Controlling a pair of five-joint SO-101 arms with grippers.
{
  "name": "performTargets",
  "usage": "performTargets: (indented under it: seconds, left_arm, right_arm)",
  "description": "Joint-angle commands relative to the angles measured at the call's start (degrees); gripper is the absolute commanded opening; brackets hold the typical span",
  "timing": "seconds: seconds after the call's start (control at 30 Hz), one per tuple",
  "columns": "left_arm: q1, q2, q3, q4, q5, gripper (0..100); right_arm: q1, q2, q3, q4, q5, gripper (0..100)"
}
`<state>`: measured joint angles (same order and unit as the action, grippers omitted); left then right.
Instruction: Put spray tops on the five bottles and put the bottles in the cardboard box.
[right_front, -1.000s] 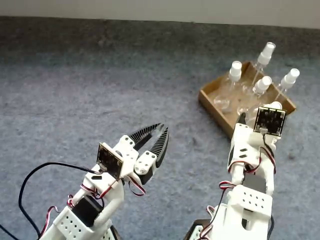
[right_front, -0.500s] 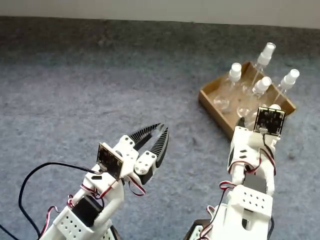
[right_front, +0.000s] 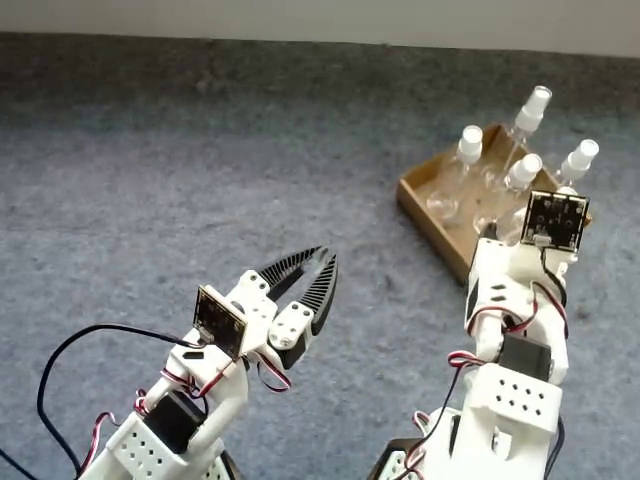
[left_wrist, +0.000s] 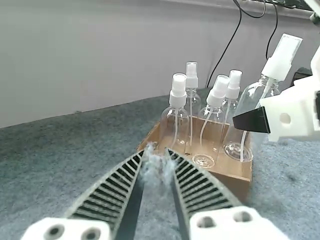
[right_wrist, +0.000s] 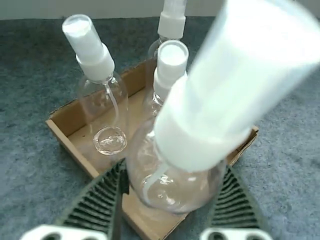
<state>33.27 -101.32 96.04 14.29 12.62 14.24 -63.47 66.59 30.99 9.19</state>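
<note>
Change: the right arm had pushed farther toward the cardboard box (right_front: 430, 228) over the last second, while the left arm had stayed where it was.
Right arm pose: stretched out over the near side of the box, wrist tipped down.
Right gripper (right_wrist: 172, 175): pinched on the clear body of the fifth bottle (right_wrist: 200, 115), one finger on either side.
Fifth bottle: tilted with its spray top on, its base at the box's near edge; whether it touched the box floor could not be told.
Other bottles (left_wrist: 212, 125): four, all capped, stood upright inside the box.
Left arm pose: low over the grey worktop (right_front: 200, 180), well apart from the box and pointing toward it.
Left gripper (right_front: 325, 256): fingers fully shut, holding nothing.
</note>
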Motion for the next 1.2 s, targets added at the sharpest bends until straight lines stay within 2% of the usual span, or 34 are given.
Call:
performTargets:
  seconds: [0.0,0.27,0.43,1.17]
  left_arm:
    - [-0.66,-0.31,1.1,-1.32,-0.53,1]
    - [-0.66,-0.31,1.1,-1.32,-0.53,1]
    - [-0.66,-0.31,1.1,-1.32,-0.53,1]
    - [-0.66,-0.31,1.1,-1.23,-0.62,1]
  right_arm:
    - [-0.66,0.22,-7.08,2.77,0.44,9.8]
    - [-0.4,12.62,-23.87,14.46,0.18,9.8]
    - [-0.4,20.88,-28.09,15.25,0.09,9.8]
    - [-0.4,22.64,-2.77,-17.1,0.09,9.8]
